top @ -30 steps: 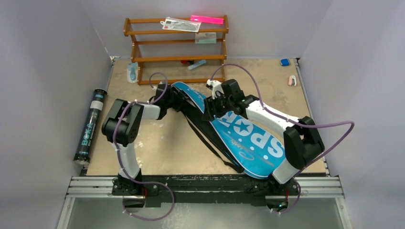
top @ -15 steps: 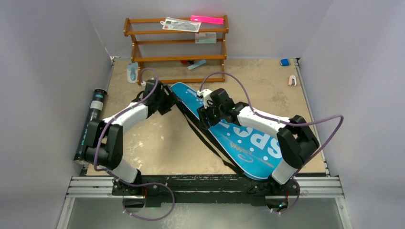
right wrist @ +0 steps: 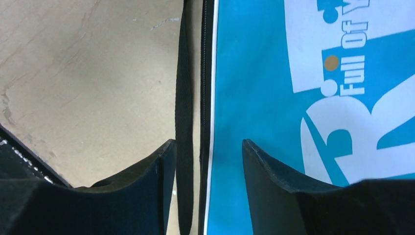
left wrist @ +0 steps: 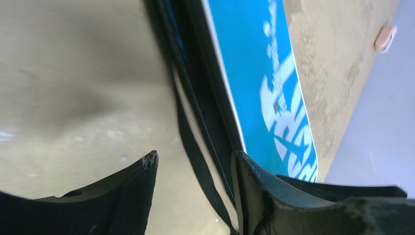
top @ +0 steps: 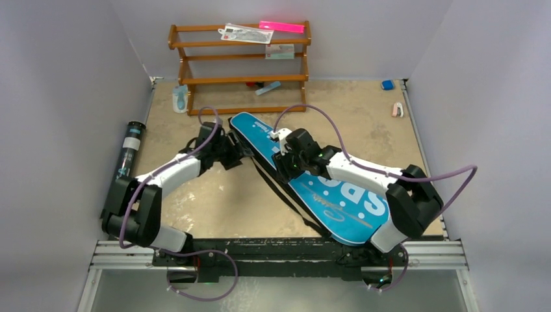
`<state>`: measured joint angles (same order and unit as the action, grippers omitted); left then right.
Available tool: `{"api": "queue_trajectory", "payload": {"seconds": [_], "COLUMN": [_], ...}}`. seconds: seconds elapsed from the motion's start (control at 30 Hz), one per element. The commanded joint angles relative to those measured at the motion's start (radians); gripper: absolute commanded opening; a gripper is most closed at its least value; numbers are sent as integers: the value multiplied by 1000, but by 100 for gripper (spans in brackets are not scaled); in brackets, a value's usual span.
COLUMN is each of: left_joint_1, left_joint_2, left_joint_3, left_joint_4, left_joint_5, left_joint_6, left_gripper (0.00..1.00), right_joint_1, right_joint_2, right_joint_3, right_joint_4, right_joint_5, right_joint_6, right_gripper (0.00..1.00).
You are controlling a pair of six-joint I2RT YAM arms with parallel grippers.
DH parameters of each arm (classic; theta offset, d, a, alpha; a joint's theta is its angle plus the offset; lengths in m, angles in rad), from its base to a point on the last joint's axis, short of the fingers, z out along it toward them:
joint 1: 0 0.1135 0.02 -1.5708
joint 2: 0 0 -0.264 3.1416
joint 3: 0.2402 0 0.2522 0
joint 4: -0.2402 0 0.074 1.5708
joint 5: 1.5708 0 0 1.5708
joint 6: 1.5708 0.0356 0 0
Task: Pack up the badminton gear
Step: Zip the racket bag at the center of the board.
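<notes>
The blue "SPORT" bag point(top: 338, 195) lies diagonally on the table, its narrow end towards the rack. My left gripper point(top: 243, 153) is open at the bag's left edge. In the left wrist view point(left wrist: 195, 161) the black strap point(left wrist: 191, 142) runs between the fingers, beside the bag point(left wrist: 259, 73). My right gripper point(top: 282, 164) is open over the same edge. In the right wrist view point(right wrist: 205, 147) it straddles the strap point(right wrist: 184, 98) and the zipper edge of the bag point(right wrist: 254, 73). The black tube point(top: 130, 146) lies at the table's left edge. Rackets and shuttlecocks are out of view.
A brown wooden rack point(top: 240, 65) stands at the back with small items on its shelves. A light-blue item point(top: 179, 99) lies left of it. A small blue bit point(top: 388, 84) and a pink bit point(top: 397, 109) lie at the back right.
My left arm has stretched out, its elbow dropping to the left, and its gripper has moved nearer along the bag's edge. My right gripper has moved nearer and lower onto that edge.
</notes>
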<state>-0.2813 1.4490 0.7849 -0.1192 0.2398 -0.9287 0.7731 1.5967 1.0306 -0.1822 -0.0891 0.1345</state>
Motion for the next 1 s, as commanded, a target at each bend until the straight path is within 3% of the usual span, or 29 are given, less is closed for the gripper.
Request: {"api": "queue_trajectory", "payload": {"seconds": [0.0, 0.13, 0.27, 0.37, 0.67, 0.8, 0.97], "left_joint_1": [-142, -160, -160, -159, -158, -159, -160], "left_joint_2": [-21, -89, -191, -261, -448, -480, -423], "left_joint_3": [-11, -89, -129, -157, -198, -224, -217], "left_joint_4": [68, 103, 47, 10, -127, -63, 0], "left_joint_5": [-1, -56, -190, -257, -423, -343, -215], "left_joint_6": [-63, -152, -127, -116, -94, -11, 9], "left_gripper": [54, 54, 53, 49, 48, 48, 48], "right_joint_1": [0, 1, 3, 13, 51, 51, 46], "right_joint_2": [-22, -8, 53, 137, 285, 237, 4], "right_joint_3": [-20, -65, -58, -6, 162, 216, 46], "right_joint_4": [-67, -35, 34, 106, 434, 359, 260], "right_joint_5": [21, 46, 69, 66, -81, -119, 22], "right_joint_6": [34, 61, 65, 37, -35, -10, 73], "right_gripper": [55, 54, 46, 39, 33, 39, 43]}}
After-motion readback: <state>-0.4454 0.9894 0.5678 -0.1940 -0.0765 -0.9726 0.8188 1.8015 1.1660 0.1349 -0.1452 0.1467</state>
